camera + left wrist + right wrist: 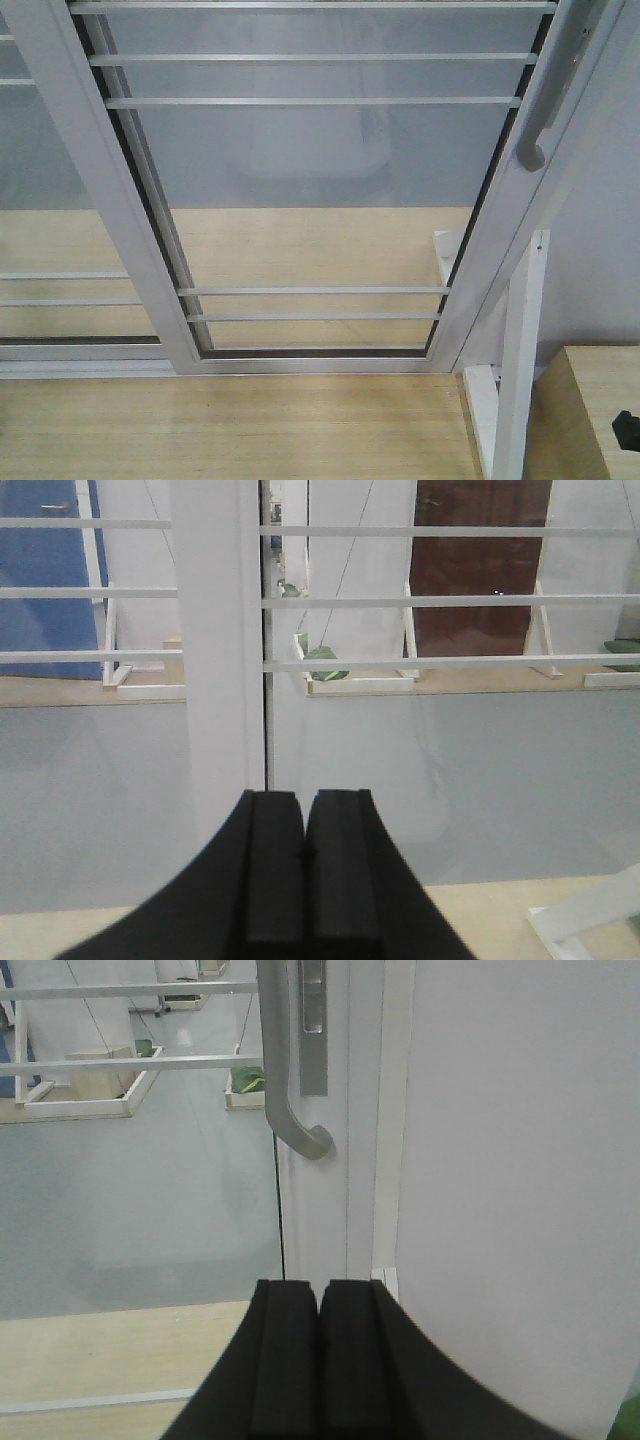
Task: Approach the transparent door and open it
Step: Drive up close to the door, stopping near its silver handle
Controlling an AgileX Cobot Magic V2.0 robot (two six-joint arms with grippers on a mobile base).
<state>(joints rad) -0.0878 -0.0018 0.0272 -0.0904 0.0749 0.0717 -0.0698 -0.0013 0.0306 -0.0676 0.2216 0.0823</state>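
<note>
The transparent door fills the front view: clear glass in a glossy white frame with thin horizontal white bars. Its long grey curved handle runs down the right stile and also shows in the right wrist view, above and slightly left of my right gripper. The right gripper is shut and empty, a short way from the stile. My left gripper is shut and empty, facing the white stile where the panels overlap. Neither gripper shows in the front view.
A second white-framed glass panel without a handle stands at the left. A white wall and a white post stand right of the door. A light wooden cabinet top is at the lower right. The floor is pale wood.
</note>
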